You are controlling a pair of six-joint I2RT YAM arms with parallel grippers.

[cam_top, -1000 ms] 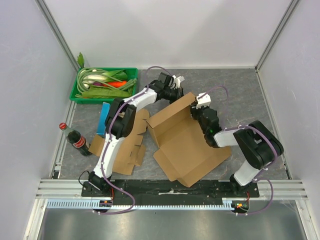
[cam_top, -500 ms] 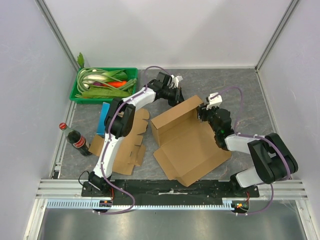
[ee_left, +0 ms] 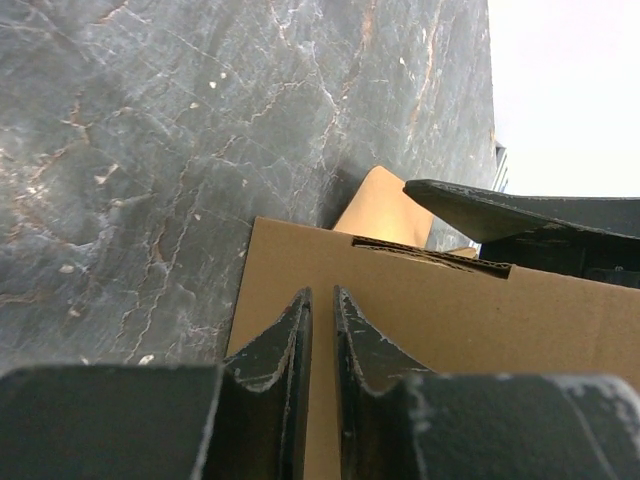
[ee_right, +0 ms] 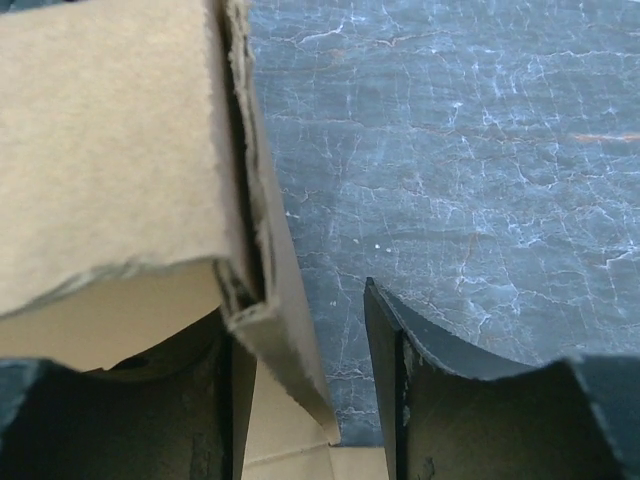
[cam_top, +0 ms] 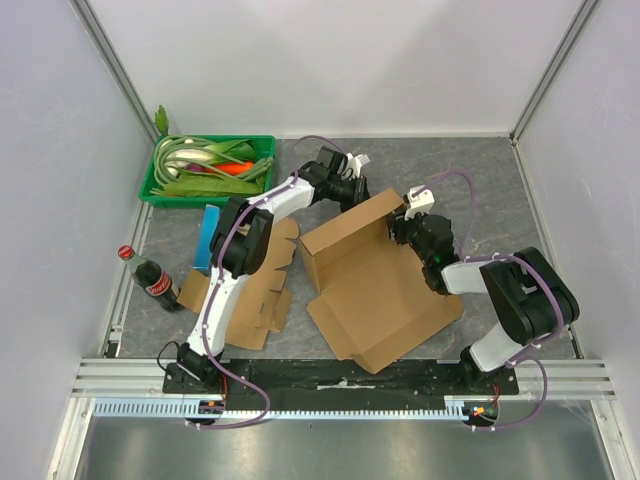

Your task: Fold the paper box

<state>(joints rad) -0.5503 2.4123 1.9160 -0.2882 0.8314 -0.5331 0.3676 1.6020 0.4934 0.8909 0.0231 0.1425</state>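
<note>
The box [cam_top: 375,285] lies in the middle of the table [cam_top: 480,190], between the two arms. It is part-folded brown cardboard: a wide flat panel reaches toward the near edge, and one wall stands up along its far side, running from the centre toward the far right.

The left gripper [cam_top: 352,188] is at the far end of that raised wall. In the left wrist view its fingers [ee_left: 290,340] are almost together, with only a thin slit between them. Cardboard shows through and behind the slit. I cannot tell whether they pinch a layer of it or only rest against its face.

The right gripper [cam_top: 403,225] is at the right end of the same wall. Its jaws are spread and straddle the wall's torn edge. The right-hand finger [ee_right: 420,390] stands apart from the cardboard, with bare table showing in the gap. The other finger's tip is hidden behind the cardboard.

To the left of the box lie flat cardboard pieces [cam_top: 255,295]. Further left are a blue packet [cam_top: 208,238] and a cola bottle [cam_top: 150,278]. A green tray [cam_top: 170,196] of vegetables sits at the far left.
</note>
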